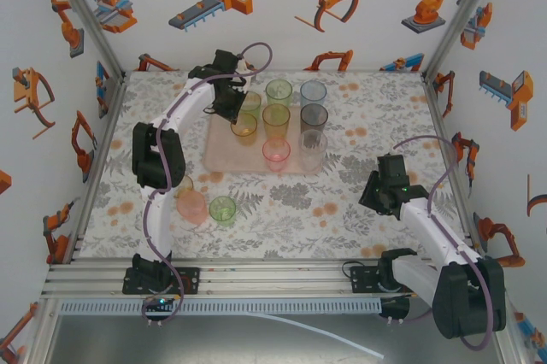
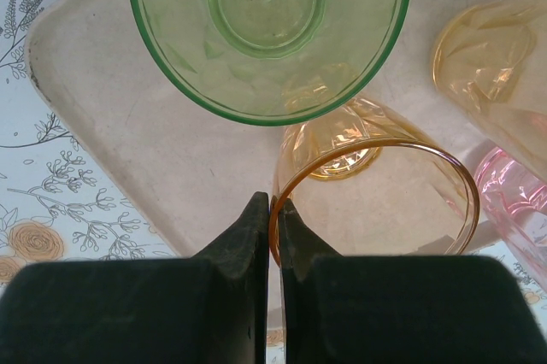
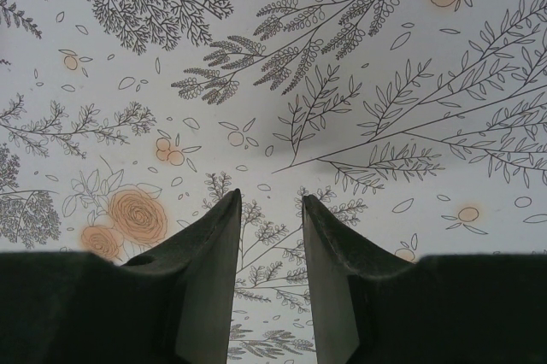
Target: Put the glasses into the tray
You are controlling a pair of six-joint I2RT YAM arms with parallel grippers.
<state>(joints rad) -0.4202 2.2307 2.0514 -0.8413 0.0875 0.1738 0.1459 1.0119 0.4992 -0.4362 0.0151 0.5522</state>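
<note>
Your left hand (image 2: pixel 273 210) is clamped tight on the near rim of the orange glass (image 2: pixel 385 202), one finger inside the wall and one outside. That glass is see-through amber plastic, upright with its mouth up, at the left side of the pale pink tray (image 2: pixel 128 125). You cannot tell whether its base rests on the tray. Just beyond it stands a green glass (image 2: pixel 269 31); to its right are a paler amber glass (image 2: pixel 496 65) and a pink glass (image 2: pixel 513 202). Farther right on the tray stand a pale blue glass (image 1: pixel 313 92), a smoky grey glass (image 1: pixel 314 116) and a clear glass (image 1: pixel 313 149). A second pink glass (image 1: pixel 192 206) and a small green glass (image 1: pixel 222 210) stand off the tray on the flowered tabletop (image 1: pixel 342 210), beside your left arm. Your right hand (image 3: pixel 269 202) hangs over bare tabletop, its fingers apart with nothing between them.
</note>
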